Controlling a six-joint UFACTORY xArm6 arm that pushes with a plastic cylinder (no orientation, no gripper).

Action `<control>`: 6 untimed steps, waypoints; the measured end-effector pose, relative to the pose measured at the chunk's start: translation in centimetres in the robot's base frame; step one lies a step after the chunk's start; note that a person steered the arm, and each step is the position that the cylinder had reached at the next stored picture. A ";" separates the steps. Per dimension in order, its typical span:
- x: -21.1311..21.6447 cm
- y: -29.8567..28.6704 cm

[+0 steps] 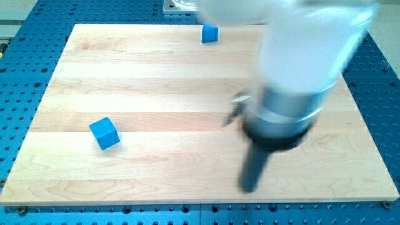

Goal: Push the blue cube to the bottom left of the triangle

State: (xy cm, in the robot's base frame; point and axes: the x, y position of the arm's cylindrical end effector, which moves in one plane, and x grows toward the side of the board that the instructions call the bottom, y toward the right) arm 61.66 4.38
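1. Target first: the blue triangle shows at the top edge of the desk. The blurred arm isn't hiding it, so the target spot is clear right now.
2. Two blue blocks in play! The cube sits at the view's lower left (104, 134), the triangle at the top edge (210, 34). Pick the wrong one and the push is wasted.
3. My tip (249, 187) is down near the view's bottom, right of centre, well apart from both blocks; an off-centre shove could spin a cube aside.
4. Jaws: there are none, just a bare rod, touching no block.
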 end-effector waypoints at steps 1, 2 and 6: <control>0.2 -6.2; 0.2 -18.2; -13.5 -7.6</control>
State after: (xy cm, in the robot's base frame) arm 48.18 -3.25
